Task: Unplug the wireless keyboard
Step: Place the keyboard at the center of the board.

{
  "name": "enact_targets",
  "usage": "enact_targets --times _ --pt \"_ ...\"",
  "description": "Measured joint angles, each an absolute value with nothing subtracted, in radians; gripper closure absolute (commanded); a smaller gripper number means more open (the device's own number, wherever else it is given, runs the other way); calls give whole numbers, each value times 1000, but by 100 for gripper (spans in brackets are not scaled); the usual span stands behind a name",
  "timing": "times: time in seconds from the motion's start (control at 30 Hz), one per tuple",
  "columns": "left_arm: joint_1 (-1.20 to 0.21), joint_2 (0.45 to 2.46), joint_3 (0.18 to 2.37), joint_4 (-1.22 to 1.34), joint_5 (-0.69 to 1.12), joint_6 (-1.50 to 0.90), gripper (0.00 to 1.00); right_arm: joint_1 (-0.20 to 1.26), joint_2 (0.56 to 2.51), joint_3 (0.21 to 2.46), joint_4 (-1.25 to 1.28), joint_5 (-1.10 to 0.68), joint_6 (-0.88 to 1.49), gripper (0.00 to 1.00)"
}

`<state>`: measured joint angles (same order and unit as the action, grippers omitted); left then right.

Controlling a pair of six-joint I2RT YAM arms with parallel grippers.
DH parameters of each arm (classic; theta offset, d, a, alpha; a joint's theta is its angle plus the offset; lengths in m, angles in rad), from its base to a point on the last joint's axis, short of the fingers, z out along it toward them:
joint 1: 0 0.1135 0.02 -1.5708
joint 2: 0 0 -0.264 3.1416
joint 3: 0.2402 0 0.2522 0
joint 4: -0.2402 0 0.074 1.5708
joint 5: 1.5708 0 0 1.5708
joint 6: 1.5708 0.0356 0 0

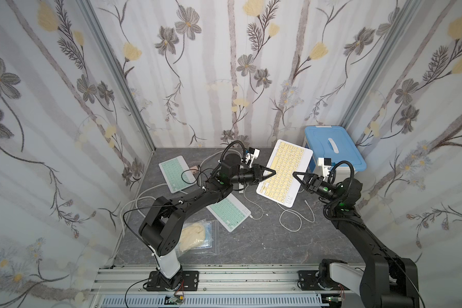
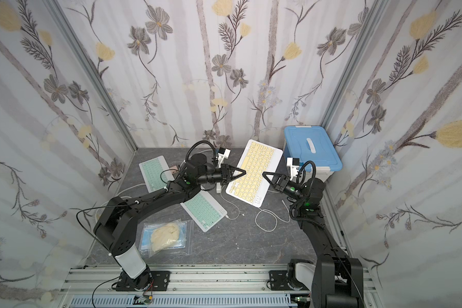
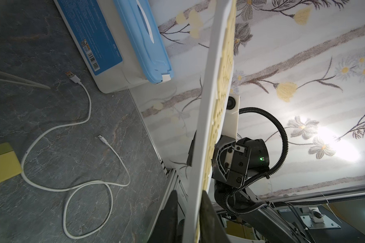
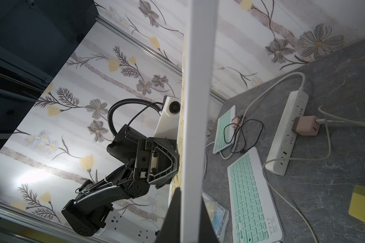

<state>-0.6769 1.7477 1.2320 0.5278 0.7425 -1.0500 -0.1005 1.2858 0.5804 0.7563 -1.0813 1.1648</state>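
Note:
A white wireless keyboard [image 1: 284, 173] [image 2: 254, 173] with yellow keys hangs tilted in the air between my two arms in both top views. My left gripper [image 1: 271, 172] [image 3: 189, 192] straddles its left edge; one finger lies against the key side and the other stands a little off the back, so the gripper is open. My right gripper [image 1: 295, 174] [image 4: 190, 191] is shut on the opposite edge, both fingers pressed to the board. A white cable [image 3: 76, 185] lies coiled on the table below, both of its plugs free.
A blue-lidded box [image 1: 331, 146] stands at the back right, close behind the lifted keyboard. Two green keyboards [image 1: 175, 173] [image 1: 228, 212] lie on the table beside a power strip [image 4: 287, 130] with a pink charger [image 4: 306, 126]. Front left lies a plastic bag [image 1: 195, 236].

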Motion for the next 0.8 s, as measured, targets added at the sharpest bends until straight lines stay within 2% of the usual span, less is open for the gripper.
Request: enact_targets --times 0.07,0.17,0.27,0.57,0.8 --pt "-671 1749 1219 525 721 -1053 57 -122 1260 580 700 -1081 1124 100" --pt "-655 1749 1199 520 694 -1045 35 -160 1211 578 577 -1066 1065 100" --pt "-651 1736 1194 448 642 -1003 27 -200 1159 577 430 -1062 994 100" --pt "-652 1563 1122 158 440 -782 25 -301 1061 543 -54 -968 744 100" --pt "-651 1473 1059 40 356 -688 24 -207 1184 536 -181 -860 647 100"
